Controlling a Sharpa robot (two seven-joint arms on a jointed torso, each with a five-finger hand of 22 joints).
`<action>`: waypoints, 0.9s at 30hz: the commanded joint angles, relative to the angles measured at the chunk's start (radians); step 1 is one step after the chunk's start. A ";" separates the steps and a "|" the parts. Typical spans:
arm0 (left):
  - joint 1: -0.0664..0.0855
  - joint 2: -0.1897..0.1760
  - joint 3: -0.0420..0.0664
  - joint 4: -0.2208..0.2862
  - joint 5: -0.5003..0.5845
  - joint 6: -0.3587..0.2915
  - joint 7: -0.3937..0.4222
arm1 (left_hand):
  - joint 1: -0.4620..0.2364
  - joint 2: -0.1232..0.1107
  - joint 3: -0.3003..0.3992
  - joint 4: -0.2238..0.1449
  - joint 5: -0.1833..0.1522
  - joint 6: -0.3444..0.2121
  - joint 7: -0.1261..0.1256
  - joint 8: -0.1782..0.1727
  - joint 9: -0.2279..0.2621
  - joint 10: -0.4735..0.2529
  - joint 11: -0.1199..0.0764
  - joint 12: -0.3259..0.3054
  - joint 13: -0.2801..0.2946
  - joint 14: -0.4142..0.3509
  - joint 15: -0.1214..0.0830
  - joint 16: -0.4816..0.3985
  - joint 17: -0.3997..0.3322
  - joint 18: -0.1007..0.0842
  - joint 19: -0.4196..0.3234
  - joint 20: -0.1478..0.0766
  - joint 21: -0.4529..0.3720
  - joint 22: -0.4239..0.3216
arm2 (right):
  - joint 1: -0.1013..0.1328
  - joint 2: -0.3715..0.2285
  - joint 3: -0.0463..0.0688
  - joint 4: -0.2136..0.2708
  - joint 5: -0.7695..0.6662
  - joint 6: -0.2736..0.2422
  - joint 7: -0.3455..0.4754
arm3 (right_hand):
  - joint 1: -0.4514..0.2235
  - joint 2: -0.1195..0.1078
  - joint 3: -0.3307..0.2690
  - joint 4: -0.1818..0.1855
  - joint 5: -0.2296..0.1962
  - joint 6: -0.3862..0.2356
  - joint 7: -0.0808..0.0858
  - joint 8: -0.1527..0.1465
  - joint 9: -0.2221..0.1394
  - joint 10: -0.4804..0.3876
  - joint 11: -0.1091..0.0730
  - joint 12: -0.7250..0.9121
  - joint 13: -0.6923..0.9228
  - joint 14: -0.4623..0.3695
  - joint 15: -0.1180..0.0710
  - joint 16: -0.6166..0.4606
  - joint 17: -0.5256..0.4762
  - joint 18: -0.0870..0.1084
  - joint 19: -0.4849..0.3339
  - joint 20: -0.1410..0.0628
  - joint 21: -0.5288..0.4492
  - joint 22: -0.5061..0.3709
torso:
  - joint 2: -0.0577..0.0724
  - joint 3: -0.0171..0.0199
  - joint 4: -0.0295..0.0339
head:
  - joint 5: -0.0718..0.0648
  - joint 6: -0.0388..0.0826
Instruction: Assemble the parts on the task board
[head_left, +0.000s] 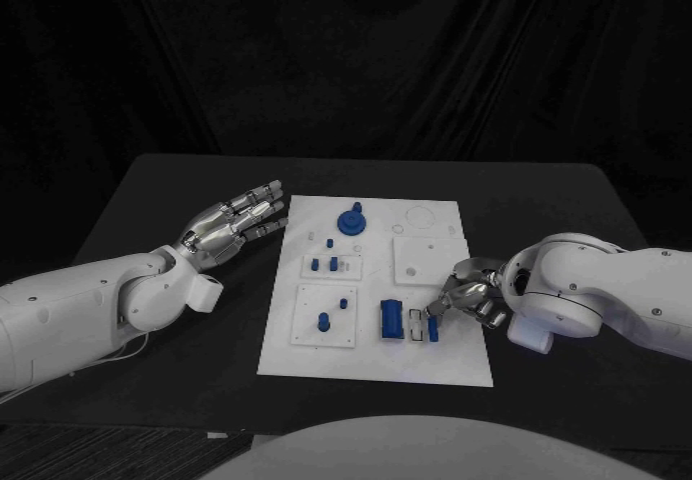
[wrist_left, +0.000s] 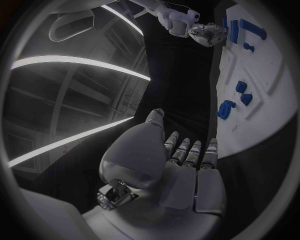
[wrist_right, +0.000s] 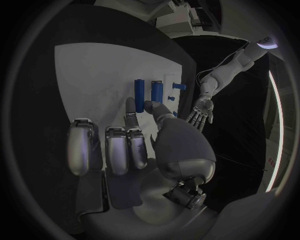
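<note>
The board (head_left: 378, 352) lies flat in the middle of the black worktop (head_left: 577, 200), and the work looks well under way but not finished. A round knob (head_left: 352, 219) stands at the board's far end, small pegs (head_left: 325, 264) sit in a group near its middle, and another peg (head_left: 325, 322) stands on a raised square plate at the near left. A long block (head_left: 389, 320) lies loose near the front edge, with a thin bar (head_left: 433, 327) just beside it. A square plate (head_left: 426, 258) on the right half and the round outlines at the far right corner carry nothing, so several seats seem left to fill. The right hand (head_left: 464, 298) is over the board's right edge, fingers curled down close to the bar; it touches something, most likely the bar, which the wrist view shows between its fingertips, but whether it holds anything cannot be told. The left hand (head_left: 231, 222) hovers just off the board's left edge, wide and holding nothing. Nothing else lies on the worktop near the board, and neither arm blocks the loose parts.
</note>
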 joint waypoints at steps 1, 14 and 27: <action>-0.001 0.001 0.001 0.002 0.006 0.013 0.009 | 0.000 0.010 0.000 0.005 0.005 -0.002 0.002 0.006 0.001 -0.002 0.005 0.005 0.000 0.003 0.007 0.004 0.001 0.010 0.005 0.002 0.004 0.000 | 0.001 0.008 0.000 -0.005 0.033 -0.026 0.007 | -0.009 0.002 0.081 -0.073 -0.007 -0.004 -0.001 0.004 0.003 0.110 -0.003 0.003 0.263 0.084 -0.006 -0.007 0.145 0.017 0.042 0.003 -0.004 0.210 | 0.001 0.0000 -0.0005 | -0.001 0.000; -0.002 0.001 0.001 0.002 0.006 0.015 0.009 | 0.002 0.011 0.001 0.004 0.007 -0.002 0.003 0.005 0.001 -0.002 0.005 0.006 0.000 0.003 0.007 0.004 0.001 0.010 0.005 0.002 0.004 -0.001 | -0.003 0.042 0.000 -0.033 -0.042 -0.032 0.004 | -0.030 -0.004 0.103 -0.067 -0.112 -0.021 -0.004 0.022 0.017 0.110 -0.005 0.003 0.263 0.083 -0.008 -0.009 0.137 0.018 0.039 0.001 -0.008 0.208 | 0.000 -0.0001 0.0000 | -0.001 0.000; -0.004 0.003 0.001 0.001 0.006 0.019 0.009 | 0.002 0.011 0.002 0.003 0.007 -0.003 0.003 0.005 0.001 -0.003 0.006 0.006 0.000 0.002 0.007 0.003 0.001 0.010 0.004 0.002 0.004 -0.002 | -0.005 0.053 0.000 -0.042 -0.084 -0.012 -0.005 | -0.041 -0.005 0.104 -0.054 -0.192 -0.028 -0.004 0.031 0.019 0.110 -0.005 0.003 0.263 0.083 -0.008 -0.010 0.134 0.018 0.038 0.001 -0.012 0.207 | 0.000 -0.0003 -0.0004 | 0.001 0.000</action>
